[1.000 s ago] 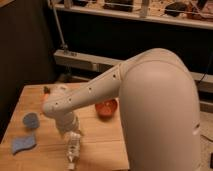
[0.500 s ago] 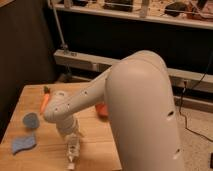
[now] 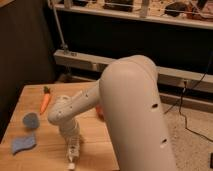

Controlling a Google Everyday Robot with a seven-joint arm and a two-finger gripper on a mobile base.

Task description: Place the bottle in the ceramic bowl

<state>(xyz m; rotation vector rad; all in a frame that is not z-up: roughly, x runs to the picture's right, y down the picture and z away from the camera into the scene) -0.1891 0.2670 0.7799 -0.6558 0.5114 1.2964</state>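
The end effector [image 3: 71, 141] hangs right over the bottle [image 3: 72, 157] near the worktop's [image 3: 47, 159] front edge; whether it grips cannot be told

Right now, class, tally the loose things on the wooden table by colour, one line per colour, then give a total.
Orange-red: 2, the carrot and the ceramic bowl, mostly hidden by the arm.
Blue: 2, the round pad and the wavy piece.
Whitish: 1, the bottle, with the gripper down at it.
Total: 5
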